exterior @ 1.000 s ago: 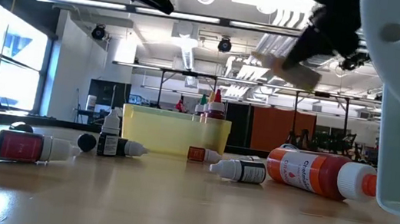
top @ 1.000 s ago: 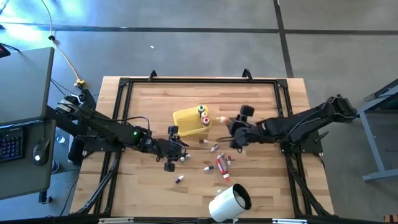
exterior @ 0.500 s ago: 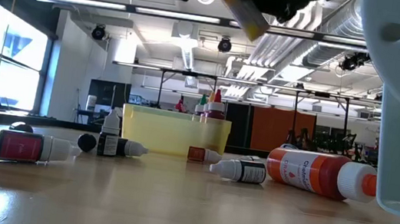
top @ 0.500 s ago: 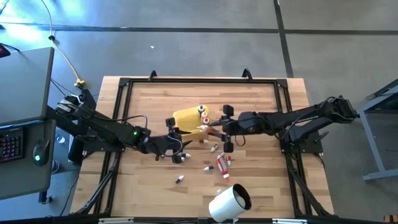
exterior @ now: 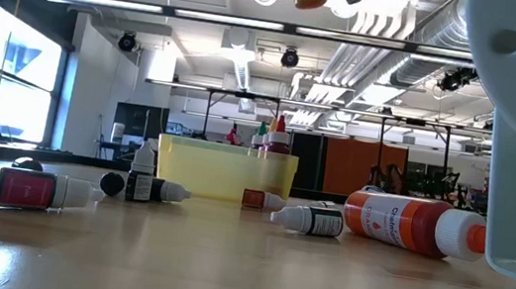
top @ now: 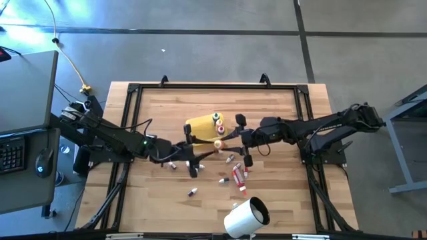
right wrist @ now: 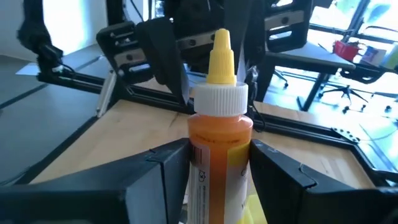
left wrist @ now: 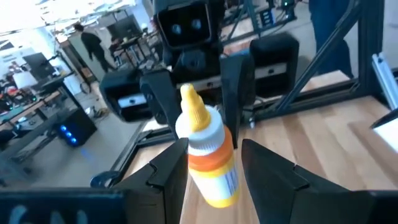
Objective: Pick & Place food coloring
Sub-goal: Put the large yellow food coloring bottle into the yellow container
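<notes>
Between its fingers the right hand (right wrist: 211, 162) clamps an orange bottle (right wrist: 219, 155), with the left hand's open fingers around it; lower it upright over the yellow tray (top: 200, 127) before releasing.

We see three bottles (top: 218, 123) standing in the tray (top: 200, 128) at its right end. More bottles and a tube (top: 237, 176) lie right of and nearer than the tray, the cylinder (top: 245, 217) nearest of all.
</notes>
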Motion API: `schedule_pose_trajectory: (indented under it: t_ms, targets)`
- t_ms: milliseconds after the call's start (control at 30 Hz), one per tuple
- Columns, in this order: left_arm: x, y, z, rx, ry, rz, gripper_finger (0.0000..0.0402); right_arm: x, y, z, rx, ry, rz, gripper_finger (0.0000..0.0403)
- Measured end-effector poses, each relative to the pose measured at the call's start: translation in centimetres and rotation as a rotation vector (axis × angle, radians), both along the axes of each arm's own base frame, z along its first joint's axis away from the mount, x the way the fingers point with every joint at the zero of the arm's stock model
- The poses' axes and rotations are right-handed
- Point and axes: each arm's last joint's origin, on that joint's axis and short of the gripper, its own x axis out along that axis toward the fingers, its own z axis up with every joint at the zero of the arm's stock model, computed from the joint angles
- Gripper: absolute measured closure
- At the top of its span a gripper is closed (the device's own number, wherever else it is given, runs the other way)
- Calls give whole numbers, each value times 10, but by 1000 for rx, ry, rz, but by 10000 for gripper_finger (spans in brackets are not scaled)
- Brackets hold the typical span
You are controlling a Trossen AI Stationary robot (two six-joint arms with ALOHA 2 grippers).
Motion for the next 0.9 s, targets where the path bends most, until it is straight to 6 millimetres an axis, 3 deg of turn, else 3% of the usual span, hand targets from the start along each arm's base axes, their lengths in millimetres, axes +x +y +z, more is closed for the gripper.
schedule_pose_trajectory:
  t_ms: [700,900]
  targets:
    - [0,-1,5,-27,-55,-30,254,0,4,5,0,-49,106,249]
    - [6,11,6,-72,-68,-94,254,0,5,7,6,-71,122,249]
